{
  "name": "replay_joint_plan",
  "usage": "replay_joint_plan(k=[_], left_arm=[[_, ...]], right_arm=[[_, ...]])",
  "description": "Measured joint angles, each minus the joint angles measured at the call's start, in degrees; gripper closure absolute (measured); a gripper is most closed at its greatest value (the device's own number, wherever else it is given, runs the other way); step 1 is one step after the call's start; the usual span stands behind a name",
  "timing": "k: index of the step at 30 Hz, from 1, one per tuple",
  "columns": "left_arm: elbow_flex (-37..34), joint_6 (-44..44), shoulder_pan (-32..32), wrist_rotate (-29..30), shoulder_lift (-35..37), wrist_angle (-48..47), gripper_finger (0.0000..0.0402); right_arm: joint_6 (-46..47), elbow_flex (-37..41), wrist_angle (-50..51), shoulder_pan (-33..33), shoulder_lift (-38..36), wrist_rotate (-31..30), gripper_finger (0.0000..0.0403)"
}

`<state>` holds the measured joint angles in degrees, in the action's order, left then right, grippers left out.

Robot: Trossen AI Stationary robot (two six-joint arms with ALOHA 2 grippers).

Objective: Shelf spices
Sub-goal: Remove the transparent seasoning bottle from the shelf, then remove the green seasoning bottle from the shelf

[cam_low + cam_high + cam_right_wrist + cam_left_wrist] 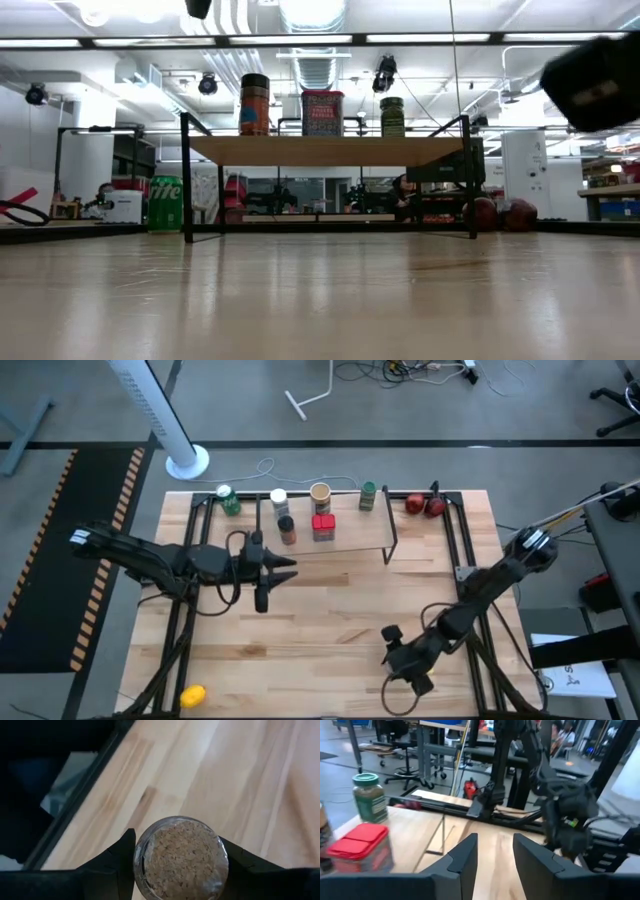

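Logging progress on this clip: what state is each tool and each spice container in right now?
left tool: open, empty.
right tool: shut on the small clear jar.
small clear jar: gripped, off the shelf.
white-capped jar: upright on shelf.
dark-capped brown jar: upright on shelf.
tan tub: upright on shelf.
red tin: on shelf.
green-capped jar: upright on shelf.
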<state>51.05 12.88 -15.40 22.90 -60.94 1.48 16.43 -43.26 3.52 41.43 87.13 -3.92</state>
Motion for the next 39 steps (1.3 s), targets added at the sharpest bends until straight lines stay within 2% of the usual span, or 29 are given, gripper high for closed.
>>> replay_joint_plan(k=[9, 16, 23, 31, 36, 39], left_arm=[[0.0, 1.4, -3.3, 0.0, -4.4, 9.3, 0.0293], [0.0, 3.1, -5.0, 0.0, -6.8, 10.9, 0.0297], [0.0, 2.9, -6.5, 0.1, -8.1, 14.6, 0.0294], [0.0, 1.8, -8.0, 0.1, -9.0, 17.1, 0.0291], [0.0, 1.5, -8.2, 0.4, -9.0, 18.3, 0.0285], [0.0, 1.1, -8.2, 0.6, -9.0, 18.9, 0.0283]], right_arm=[[-0.5, -0.6, 0.0, 1.7, 4.9, 0.4, 0.0228], [0.6, -0.6, 0.0, 3.4, 7.4, -0.6, 0.0229], [5.7, -0.7, 3.1, 3.3, 8.1, -0.8, 0.0161], [8.8, -2.3, 8.5, 3.3, 2.4, -1.2, 0.0096], [9.0, -6.8, 17.0, 3.2, -2.6, -1.4, 0.0081], [5.9, -10.9, 22.9, 2.8, -6.2, -5.1, 0.0081]])
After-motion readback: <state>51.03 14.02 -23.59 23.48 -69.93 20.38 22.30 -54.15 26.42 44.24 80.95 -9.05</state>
